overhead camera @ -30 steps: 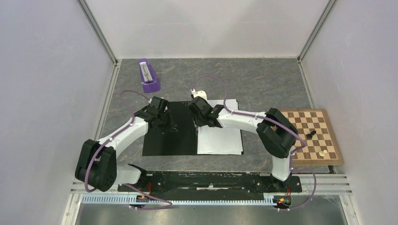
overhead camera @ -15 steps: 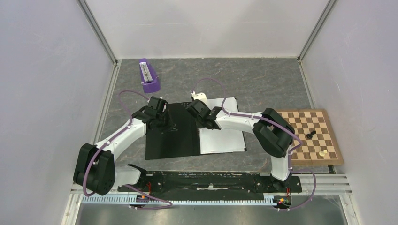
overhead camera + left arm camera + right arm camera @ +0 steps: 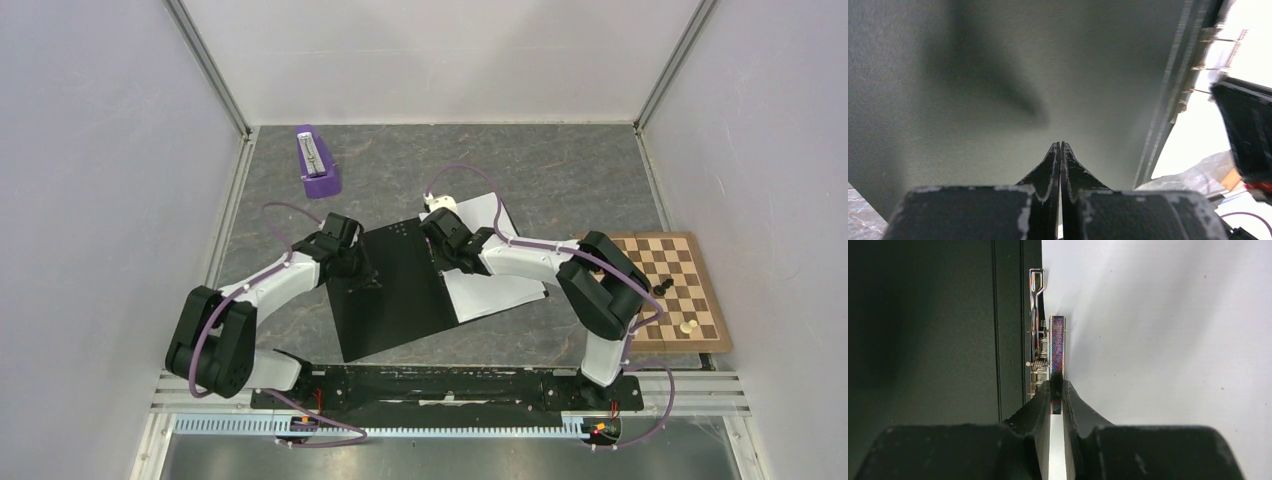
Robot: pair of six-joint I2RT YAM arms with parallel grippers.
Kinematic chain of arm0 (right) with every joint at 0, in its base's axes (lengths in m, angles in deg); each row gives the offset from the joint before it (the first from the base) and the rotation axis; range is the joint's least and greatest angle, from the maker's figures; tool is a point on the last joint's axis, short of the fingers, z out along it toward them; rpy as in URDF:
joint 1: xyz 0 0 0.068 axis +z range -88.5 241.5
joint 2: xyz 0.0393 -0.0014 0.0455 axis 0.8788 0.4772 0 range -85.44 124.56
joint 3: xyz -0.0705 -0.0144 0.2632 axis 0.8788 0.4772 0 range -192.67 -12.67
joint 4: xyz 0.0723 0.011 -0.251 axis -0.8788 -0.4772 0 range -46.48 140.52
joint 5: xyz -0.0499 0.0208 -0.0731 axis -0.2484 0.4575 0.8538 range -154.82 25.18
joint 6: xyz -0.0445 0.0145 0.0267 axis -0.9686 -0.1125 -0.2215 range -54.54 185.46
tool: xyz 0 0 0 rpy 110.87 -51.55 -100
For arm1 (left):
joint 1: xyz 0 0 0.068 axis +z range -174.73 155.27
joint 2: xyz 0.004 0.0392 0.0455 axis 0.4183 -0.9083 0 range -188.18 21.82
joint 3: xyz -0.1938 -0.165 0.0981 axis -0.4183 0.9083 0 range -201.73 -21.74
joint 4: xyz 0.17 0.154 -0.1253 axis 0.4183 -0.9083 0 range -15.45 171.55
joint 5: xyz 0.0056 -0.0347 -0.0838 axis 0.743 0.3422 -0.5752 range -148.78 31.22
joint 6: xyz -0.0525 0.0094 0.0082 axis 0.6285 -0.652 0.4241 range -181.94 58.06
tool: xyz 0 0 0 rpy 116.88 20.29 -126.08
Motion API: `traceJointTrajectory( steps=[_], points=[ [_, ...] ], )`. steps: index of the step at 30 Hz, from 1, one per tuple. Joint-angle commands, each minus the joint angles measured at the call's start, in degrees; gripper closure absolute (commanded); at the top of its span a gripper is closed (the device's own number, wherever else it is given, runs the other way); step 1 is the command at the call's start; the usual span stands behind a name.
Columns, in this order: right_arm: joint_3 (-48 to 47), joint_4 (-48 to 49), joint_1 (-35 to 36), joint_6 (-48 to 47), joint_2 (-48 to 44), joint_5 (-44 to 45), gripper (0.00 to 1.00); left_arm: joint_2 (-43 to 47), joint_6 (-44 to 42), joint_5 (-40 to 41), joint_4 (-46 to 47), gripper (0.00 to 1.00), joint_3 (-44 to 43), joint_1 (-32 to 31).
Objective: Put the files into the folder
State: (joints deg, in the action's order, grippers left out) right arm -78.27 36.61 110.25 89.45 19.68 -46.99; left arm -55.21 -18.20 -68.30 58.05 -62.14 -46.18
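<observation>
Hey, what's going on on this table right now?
Two robot arms are working on an open folder that lies black side up on the table. The right gripper is closed on the metal clip at the spine. The white files lie on the folder's right half beside it. The left gripper is shut, with its tips just above the black left half. The folder is not yet closed. A chessboard sits off to the right.

Count on tabletop: 1 open folder [image 3: 395, 290], 1 white stack of files [image 3: 500, 295] (sheet number not resolvable), 1 purple metronome [image 3: 318, 162], 1 chessboard [image 3: 700, 265] carrying apparently 2 dark pieces [image 3: 661, 288] and 1 light piece [image 3: 686, 325].
</observation>
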Motion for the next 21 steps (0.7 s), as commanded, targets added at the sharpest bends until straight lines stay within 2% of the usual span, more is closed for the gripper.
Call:
traceJointTrajectory(
  steps=[1, 11, 17, 21],
  points=[
    [2.8, -1.5, 0.2, -1.9, -1.9, -1.8, 0.94, -3.2, 6.5, 2.1, 4.0, 0.98, 2.9, 0.1],
    [8.9, 0.5, 0.3, -1.1, -4.3, -3.1, 0.90, -6.0, 12.9, 7.9, 3.8, 0.98, 5.0, 0.0],
    [12.2, 4.2, 0.3, -0.5, -6.8, -4.2, 0.73, -6.1, 13.2, 8.7, 3.0, 0.98, 4.4, 0.0],
    [12.2, 4.4, 0.3, -0.5, -8.9, -4.4, 0.69, -5.8, 13.0, 8.7, 2.7, 0.98, 4.2, 0.0]
  ],
)
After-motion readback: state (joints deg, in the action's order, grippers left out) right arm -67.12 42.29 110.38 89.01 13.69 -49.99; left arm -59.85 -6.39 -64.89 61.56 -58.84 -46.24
